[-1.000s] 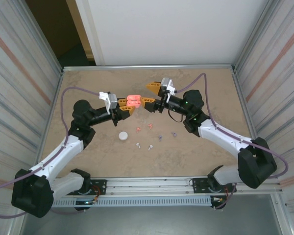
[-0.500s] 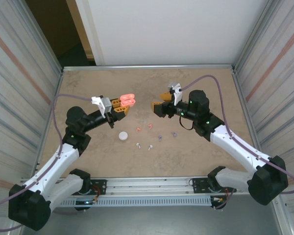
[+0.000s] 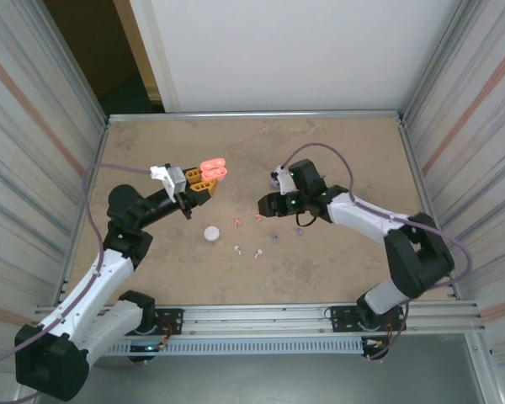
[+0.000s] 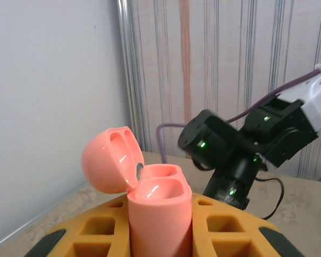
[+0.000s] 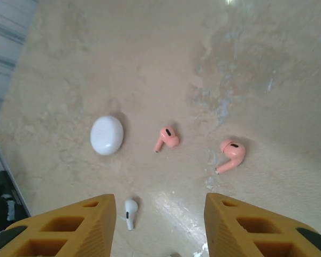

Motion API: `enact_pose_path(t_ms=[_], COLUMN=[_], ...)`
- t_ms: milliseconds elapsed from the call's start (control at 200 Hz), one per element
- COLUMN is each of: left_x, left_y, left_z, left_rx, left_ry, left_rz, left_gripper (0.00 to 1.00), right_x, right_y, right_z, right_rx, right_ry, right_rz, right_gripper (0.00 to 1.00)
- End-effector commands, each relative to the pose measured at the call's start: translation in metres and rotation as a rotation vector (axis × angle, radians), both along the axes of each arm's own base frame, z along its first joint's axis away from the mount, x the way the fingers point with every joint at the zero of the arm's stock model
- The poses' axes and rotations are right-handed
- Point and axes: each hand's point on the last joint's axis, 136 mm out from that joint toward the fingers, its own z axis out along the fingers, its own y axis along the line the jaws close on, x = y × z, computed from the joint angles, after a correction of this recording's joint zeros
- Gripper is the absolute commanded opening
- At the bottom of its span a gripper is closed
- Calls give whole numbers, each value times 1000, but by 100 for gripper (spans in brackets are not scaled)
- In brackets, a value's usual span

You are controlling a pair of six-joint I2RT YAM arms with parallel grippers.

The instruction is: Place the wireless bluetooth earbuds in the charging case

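Ideally the spread right hand (image 5: pixel 159 219) centres over the coral earbud (image 5: pixel 168 137) beside the white case (image 5: pixel 107 135); left hand (image 3: pixel 200 183) clamps the coral case (image 4: pixel 160 209).

Beige marbled tabletop (image 3: pixel 353 143), striped side panels (image 3: pixel 34 135), white back wall (image 3: pixel 303 50), dark opening (image 3: pixel 84 42) back-left

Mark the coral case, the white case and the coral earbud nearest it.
coral case (image 4: pixel 159 214): left wrist view, body front.
white case (image 5: pixel 107 135): right wrist view, top centre.
coral earbud (image 5: pixel 170 137): right wrist view, head.
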Motion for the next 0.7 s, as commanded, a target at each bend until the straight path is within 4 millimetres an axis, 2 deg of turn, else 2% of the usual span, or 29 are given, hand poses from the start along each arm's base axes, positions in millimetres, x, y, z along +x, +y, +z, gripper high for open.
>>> enact_pose_path(t_ms=[0,200,692], left_x=[-6,-7,-5], left_y=[3,2,1], left_z=[17,17,13], left_rx=[-26,-23,-7], left_ry=[-46,-38,-25], left_rz=[-5,-14,-17], left_gripper=[0,0,0], right_x=[-5,-1,14], right_y=[21,44,73], right_z=[-5,-27,-61], right_rx=[-13,-105,-233], right_ry=[59,72,84], right_rz=[55,121,205], right_gripper=[46,45,42])
